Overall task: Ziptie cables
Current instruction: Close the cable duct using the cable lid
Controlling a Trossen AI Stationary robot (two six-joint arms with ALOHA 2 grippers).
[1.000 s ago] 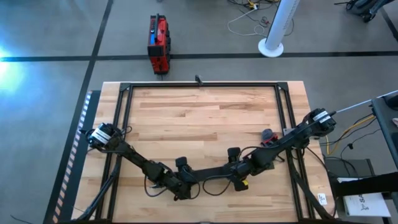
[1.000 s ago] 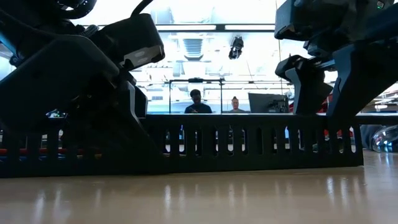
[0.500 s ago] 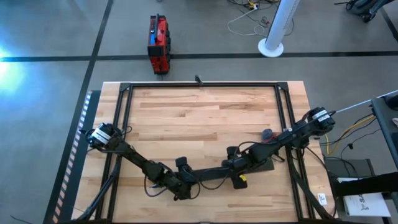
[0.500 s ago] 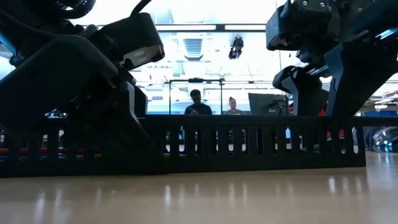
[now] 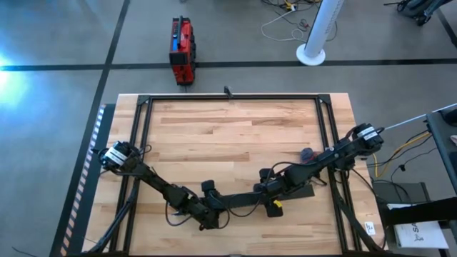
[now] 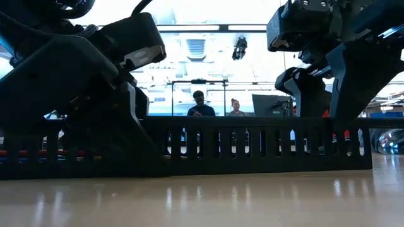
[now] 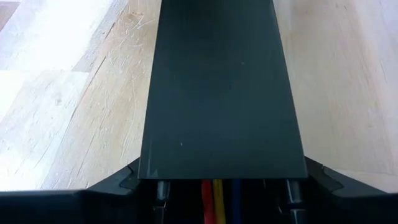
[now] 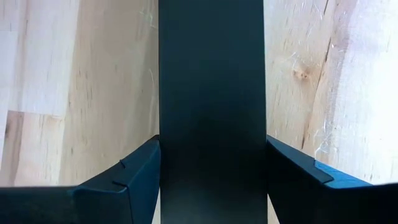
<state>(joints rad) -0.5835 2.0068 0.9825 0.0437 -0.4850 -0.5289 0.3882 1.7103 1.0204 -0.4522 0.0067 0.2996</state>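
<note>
Both your grippers, left [image 5: 214, 207] and right [image 5: 268, 191], are clamped on the bar [image 5: 243, 198] covering the cables [image 7: 217, 194]; seat it next

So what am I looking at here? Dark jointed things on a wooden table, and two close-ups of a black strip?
Those are two robot arms at a wooden table, seen from above. Each ends in a two-fingered pincer. The left pincer and the right pincer meet at a long black slotted bar near the table's front edge. The level picture looks across the tabletop, with that bar right in front. The close-ups come from cameras on the wrists: each shows the bar running between that arm's fingers, which close against its sides. In the left one, coloured cables peek out under the bar.
</note>
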